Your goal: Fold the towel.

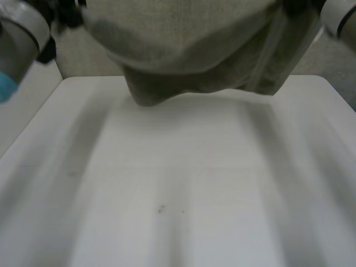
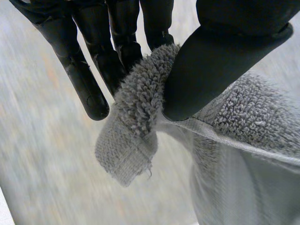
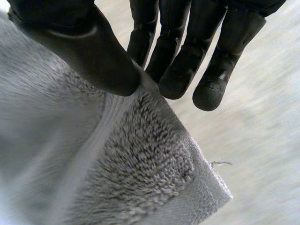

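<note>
Left hand (image 2: 220, 61): black, closed in a pinch on the towel (image 2: 253, 122). In the left wrist view we record the thumb pressed against the terry pile, clamping a bunched fold of it to the fingers (image 2: 84, 79). A small hemmed corner flap hangs loose just below the fingertips, and the rest of the cloth drops away beneath the thumb.

Right hand (image 3: 79, 42): black, likewise clamped on the towel. In the right wrist view we note the thumb on one face of the cloth and the fingertips on the other, meeting at an edge close to a corner. The hemmed corner juts out past the fingertips, with a short loose thread at its border.

Towel: grey terry with a flat woven band near the hem. In the head view we list it as held up off the table (image 1: 183, 183), spread between the two arms and hanging close before the camera. Its lower edge sags in a rounded fold above the far part of the tabletop. We cannot tell whether that lowest fold touches the surface.

Table: white, with a few small dark specks near its middle.

Left arm (image 1: 19, 33): grey with a light-blue cap, raised beside the towel.

Right arm (image 1: 339, 16): pale joint, raised at the towel's other side.
</note>
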`<state>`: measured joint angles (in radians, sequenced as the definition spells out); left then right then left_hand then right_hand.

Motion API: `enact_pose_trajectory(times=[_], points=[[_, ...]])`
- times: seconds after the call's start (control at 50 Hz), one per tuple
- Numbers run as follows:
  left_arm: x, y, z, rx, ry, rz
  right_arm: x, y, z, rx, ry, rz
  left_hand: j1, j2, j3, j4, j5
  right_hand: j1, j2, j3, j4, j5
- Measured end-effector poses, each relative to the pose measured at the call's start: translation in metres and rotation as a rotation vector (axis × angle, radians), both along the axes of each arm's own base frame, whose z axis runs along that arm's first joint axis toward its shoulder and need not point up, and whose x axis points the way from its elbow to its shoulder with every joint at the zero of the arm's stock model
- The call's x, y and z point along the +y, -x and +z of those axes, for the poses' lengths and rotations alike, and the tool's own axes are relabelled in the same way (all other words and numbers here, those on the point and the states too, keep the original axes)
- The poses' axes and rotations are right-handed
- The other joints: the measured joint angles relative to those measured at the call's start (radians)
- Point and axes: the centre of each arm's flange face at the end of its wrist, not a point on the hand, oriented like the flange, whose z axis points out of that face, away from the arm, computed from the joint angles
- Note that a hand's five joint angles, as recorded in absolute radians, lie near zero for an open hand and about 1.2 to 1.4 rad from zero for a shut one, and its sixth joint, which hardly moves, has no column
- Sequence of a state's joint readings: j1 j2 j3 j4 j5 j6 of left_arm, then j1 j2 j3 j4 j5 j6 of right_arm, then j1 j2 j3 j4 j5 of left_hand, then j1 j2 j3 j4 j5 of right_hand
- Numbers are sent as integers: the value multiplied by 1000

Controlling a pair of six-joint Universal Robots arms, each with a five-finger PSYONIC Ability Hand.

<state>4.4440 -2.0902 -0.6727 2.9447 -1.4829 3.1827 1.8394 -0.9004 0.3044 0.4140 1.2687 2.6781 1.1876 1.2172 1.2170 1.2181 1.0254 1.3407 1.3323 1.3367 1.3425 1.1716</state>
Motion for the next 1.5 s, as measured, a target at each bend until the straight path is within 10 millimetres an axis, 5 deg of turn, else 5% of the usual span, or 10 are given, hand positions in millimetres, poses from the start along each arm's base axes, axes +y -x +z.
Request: enact_pose_trajectory(times=[0.26,0.4,0.74,0.96,1.18,1.34,1.5], points=[[24,-34,-155,-171,-490,55,35,5,-140,270,-525,90,0,0,0,0,0,0,0,0,0,0],[49,-53,-193,-321,-605,65,55,16,-173,349,-586,93,0,1,0,0,0,0,0,0,0,0],[97,-62,-188,-440,-577,52,104,39,-168,341,-592,126,0,1,0,0,0,0,0,0,0,0],[132,-72,-147,-567,-408,76,130,85,-136,480,-534,24,-1,0,0,0,0,0,0,0,0,0],[150,-72,-114,-562,-271,91,139,90,-120,506,-459,1,-1,1,0,0,0,0,0,0,0,6],[143,-68,-143,-590,-372,49,136,89,-124,493,-453,6,-27,-68,-67,-69,-39,0,0,0,0,7],[130,-63,-184,-616,-508,1,120,87,-146,465,-516,15,-712,-743,-742,-744,-732,0,0,0,0,10]])
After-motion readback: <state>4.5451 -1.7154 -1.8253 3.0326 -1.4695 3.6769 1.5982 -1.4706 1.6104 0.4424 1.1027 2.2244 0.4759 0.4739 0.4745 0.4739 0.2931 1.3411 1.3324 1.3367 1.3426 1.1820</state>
